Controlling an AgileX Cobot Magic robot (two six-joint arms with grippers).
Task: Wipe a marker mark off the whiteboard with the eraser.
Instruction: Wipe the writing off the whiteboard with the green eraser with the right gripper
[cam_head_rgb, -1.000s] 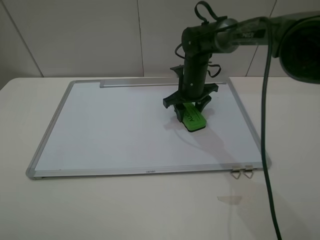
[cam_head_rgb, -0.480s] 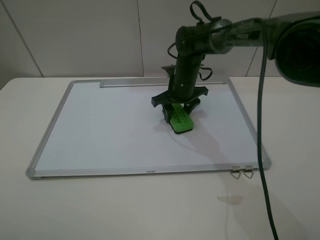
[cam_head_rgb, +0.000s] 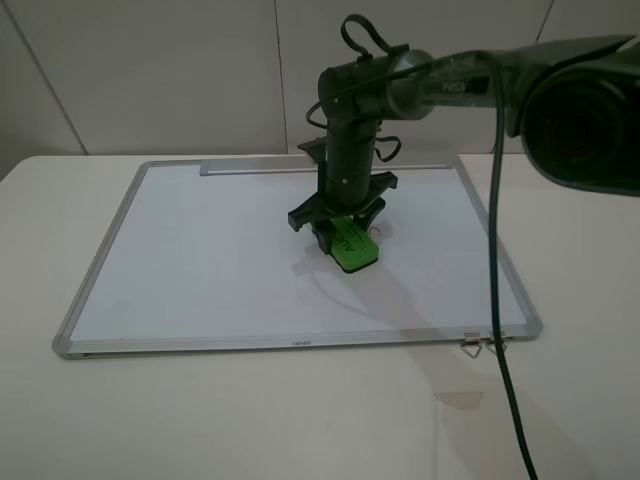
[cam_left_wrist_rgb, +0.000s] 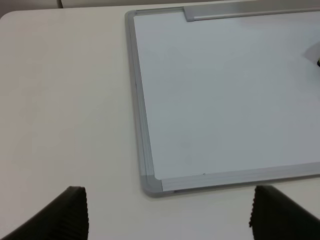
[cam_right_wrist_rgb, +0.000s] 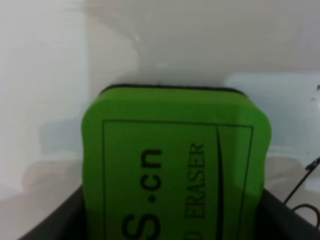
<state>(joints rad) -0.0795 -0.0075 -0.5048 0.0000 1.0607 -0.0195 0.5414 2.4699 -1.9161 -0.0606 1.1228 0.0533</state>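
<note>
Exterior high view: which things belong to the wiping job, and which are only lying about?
Job:
- eraser, held in the right gripper
- whiteboard
- thin black mark, apparently just beside the eraser

Lying about:
- two clips at the board's near edge
- left gripper, open over the table, off the board

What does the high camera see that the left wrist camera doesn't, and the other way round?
Only the high view shows the right gripper shut on the green eraser, holding it down on the whiteboard, plus two metal clips at one corner. Only the left wrist view shows the left gripper, open above the table beside the board. Both show the board's white surface, its silver frame and the tray strip.
</note>
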